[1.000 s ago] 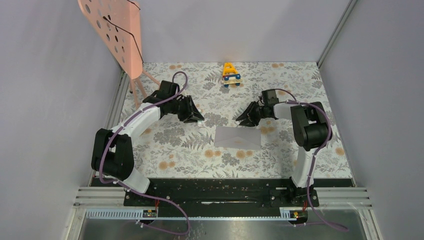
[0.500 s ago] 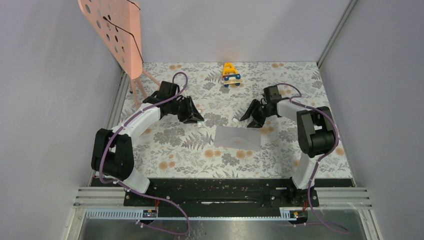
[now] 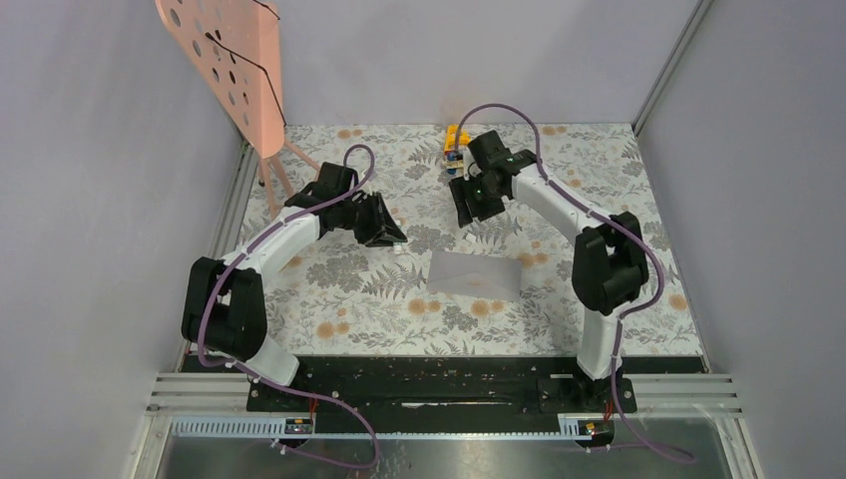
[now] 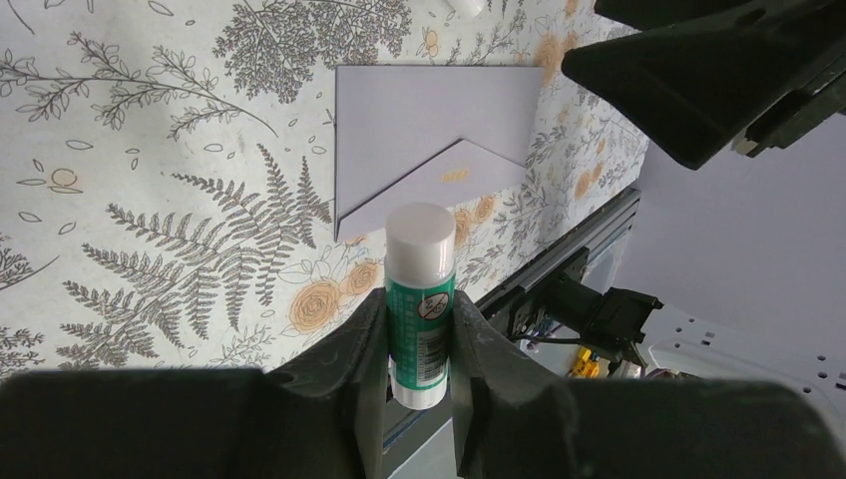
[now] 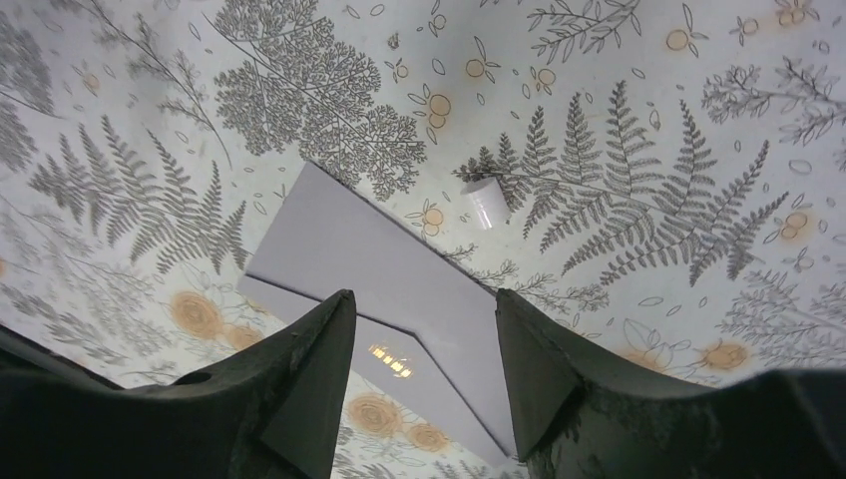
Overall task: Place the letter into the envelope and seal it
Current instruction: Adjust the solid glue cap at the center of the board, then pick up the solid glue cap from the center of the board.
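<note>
So the envelope (image 3: 474, 274) is lying flat on the flowery table (image 3: 329, 289), a bit right of the middle and closer to the arm bases than to the back wall. It's plain grey-lilac. In the left wrist view (image 4: 429, 110) we can see the pointed line of its flap running across it, with a small orange glint near the point. Nothing is touching it, and both arms are off it.

Just beyond its far edge there's a small white cylinder (image 5: 486, 203) lying on its own on the table, near the envelope but not on it.

The left gripper (image 3: 384, 232) sits out past the envelope's far-left corner, and its fingers (image 4: 359, 339) are pinching a glue stick (image 4: 421, 249). It has a green label and a white end, and that end sticks out toward the envelope.

The right gripper (image 3: 467, 210) is further back over the table, well clear of the envelope. Its wrist view shows the jaws spread wide with nothing between them (image 5: 421, 299), just the envelope (image 5: 369, 269) down below.

Right behind that arm we can make out a yellow toy car (image 3: 456, 140), half hidden by it. Over in the back-left corner there's a pink board (image 3: 224, 60) full of holes, standing on thin legs.
</note>
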Controlling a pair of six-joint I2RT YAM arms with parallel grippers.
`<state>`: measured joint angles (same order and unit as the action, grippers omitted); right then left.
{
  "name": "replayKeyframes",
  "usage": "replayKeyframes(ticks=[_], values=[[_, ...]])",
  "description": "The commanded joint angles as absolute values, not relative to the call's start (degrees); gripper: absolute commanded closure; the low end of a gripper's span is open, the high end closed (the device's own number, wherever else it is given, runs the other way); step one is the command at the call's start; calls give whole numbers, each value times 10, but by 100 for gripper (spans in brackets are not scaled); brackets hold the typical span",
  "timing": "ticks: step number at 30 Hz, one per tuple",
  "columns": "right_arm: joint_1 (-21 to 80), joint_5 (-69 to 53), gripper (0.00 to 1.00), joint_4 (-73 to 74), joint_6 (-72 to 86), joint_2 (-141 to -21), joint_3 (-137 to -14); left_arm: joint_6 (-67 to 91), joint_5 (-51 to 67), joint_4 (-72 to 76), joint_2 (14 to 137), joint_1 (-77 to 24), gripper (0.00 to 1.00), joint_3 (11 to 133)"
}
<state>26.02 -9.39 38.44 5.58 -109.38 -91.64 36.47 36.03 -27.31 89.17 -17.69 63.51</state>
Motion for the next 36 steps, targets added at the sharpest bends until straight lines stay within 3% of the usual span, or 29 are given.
replayKeyframes(ticks=[1,5,18,25,36], values=[[269,-55,40,471,-75,-1152,-1007,358,368,-258,861,-174,100,627],[279,-57,40,526,-134,-1205,-1072,356,366,-258,857,-174,100,624],[295,-63,41,521,-165,-1263,-1084,356,368,-258,862,-174,100,624],[308,-34,46,516,-141,-1299,-1101,358,370,-258,861,-174,100,627],[311,4,62,506,-126,-1316,-1105,357,373,-258,860,-174,100,628]])
